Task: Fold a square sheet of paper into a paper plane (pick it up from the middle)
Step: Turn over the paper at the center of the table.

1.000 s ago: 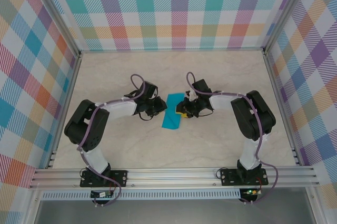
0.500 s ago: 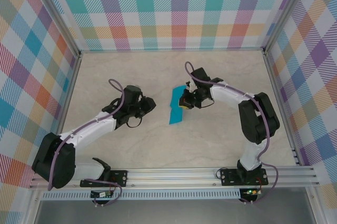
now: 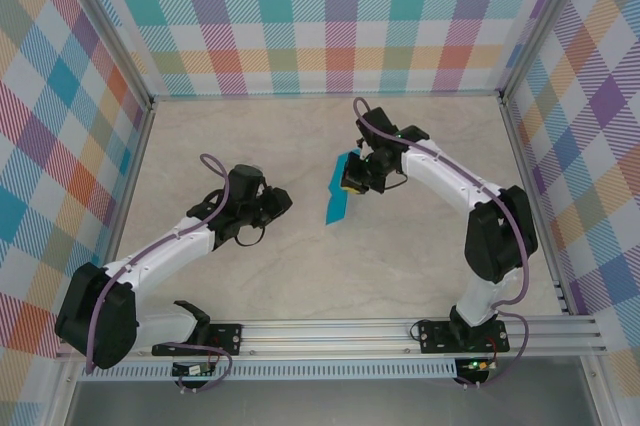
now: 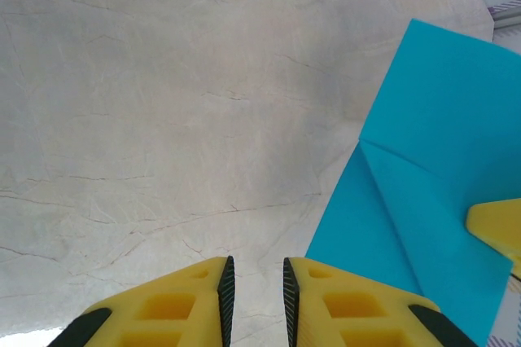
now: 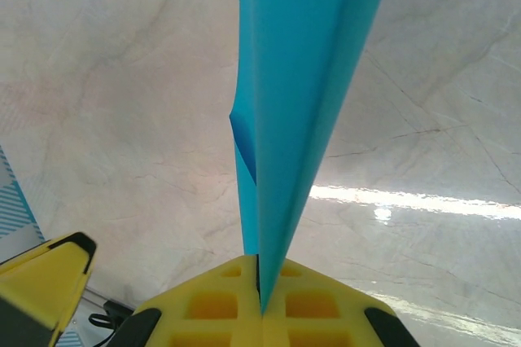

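Marble-patterned table (image 3: 400, 266) below: the right claw (image 5: 260, 286) is clamped on the folded sheet of paper (image 5: 293, 78), held edge-up above it. The left claw (image 4: 254, 286), narrowly parted and empty, waits nearby. Pinch firmly along the crease before pressing.

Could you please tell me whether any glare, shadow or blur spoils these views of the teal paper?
Right wrist view: a bright glare streak lies on the table right of the teal paper, which looks sharp in the right pincer. Left wrist view: even light, crisp creases. Top external view: soft, even light, no harsh shadows.
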